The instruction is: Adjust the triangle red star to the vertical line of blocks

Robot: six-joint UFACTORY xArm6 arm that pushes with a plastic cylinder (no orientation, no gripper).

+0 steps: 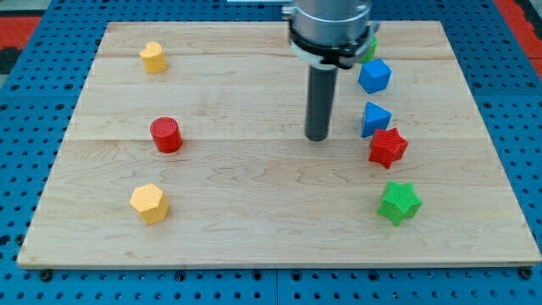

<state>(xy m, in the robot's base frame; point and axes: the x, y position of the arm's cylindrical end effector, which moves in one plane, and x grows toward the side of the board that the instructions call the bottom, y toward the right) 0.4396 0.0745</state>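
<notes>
No jaws on this rig, just a dark rod, so nothing's gripped; my tip point(317, 137) sits on the wooden board point(254, 229). The red plastic star block point(388, 147) is just to the tip's right w/ a gap, touching the blue triangle block point(375, 118) above it. Green star block point(399, 202) sits lower right, blue cube point(374, 75) upper right.

single view — high front, angled down, whole board point(254, 237)

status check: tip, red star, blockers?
My tip down, left of blue triangle block. Red star block touching it, right of tip. Nothing between.
</notes>
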